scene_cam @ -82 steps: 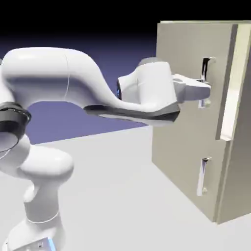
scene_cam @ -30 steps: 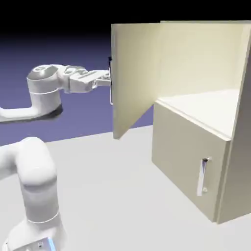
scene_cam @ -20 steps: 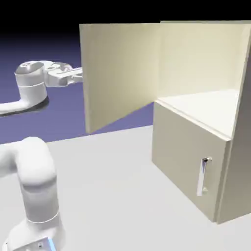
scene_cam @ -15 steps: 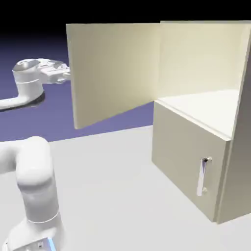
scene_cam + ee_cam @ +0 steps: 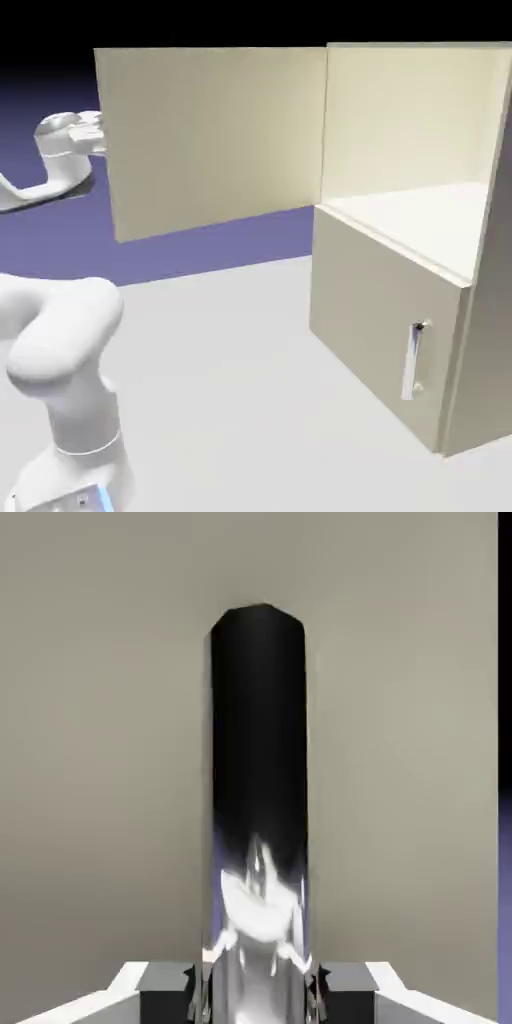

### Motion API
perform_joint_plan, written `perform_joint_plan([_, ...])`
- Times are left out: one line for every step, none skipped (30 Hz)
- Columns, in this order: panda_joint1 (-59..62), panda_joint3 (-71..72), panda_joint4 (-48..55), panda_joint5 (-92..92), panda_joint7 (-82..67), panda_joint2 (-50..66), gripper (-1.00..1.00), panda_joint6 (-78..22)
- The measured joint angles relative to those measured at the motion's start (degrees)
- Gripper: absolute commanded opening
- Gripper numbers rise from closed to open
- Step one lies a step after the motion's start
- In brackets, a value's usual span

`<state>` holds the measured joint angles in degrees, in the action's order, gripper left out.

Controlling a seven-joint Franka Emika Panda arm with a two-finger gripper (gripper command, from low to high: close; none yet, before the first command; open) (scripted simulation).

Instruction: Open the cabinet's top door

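Observation:
The beige cabinet (image 5: 400, 290) stands at the exterior view's right. Its top door (image 5: 210, 140) is swung wide open, with its plain inner face toward the camera and the pale interior (image 5: 420, 215) bare. The white hand (image 5: 68, 135) shows just past the door's free edge; its fingers and the handle are hidden behind the panel there. In the hand view the handle (image 5: 258, 762), a dark and silver bar, rises in front of the beige door panel (image 5: 110, 762). My gripper (image 5: 258, 994) is shut on the bar's lower end, one grey fingertip on each side.
The lower door (image 5: 375, 330) is closed, with its short silver handle (image 5: 415, 358) at the front. The robot's white base link (image 5: 70, 380) stands at the lower left on the grey table (image 5: 250, 400).
The top door has swung further open toward the exterior view's left. The hand has gone left with it, still shut on the handle.

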<state>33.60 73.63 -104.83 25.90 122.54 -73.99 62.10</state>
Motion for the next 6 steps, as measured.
perform_joint_plan([1.6, 0.5, 2.1, -0.2, -0.5, -0.1, -1.00, -1.4])
perform_joint_plan([3.2, 1.0, 4.1, -0.3, -1.0, -0.3, -1.00, -2.8])
perform_joint_plan([4.8, 1.5, 6.2, -0.4, -1.5, -0.5, -1.00, -4.2])
perform_joint_plan([6.3, 1.9, 8.3, -0.6, -2.0, -0.6, -1.00, -5.5])
perform_joint_plan([7.9, 2.3, 10.4, -0.6, -2.5, -0.8, -1.00, -6.9])
perform_joint_plan([9.5, 2.7, 12.4, -0.6, -3.1, -1.0, -1.00, -8.2])
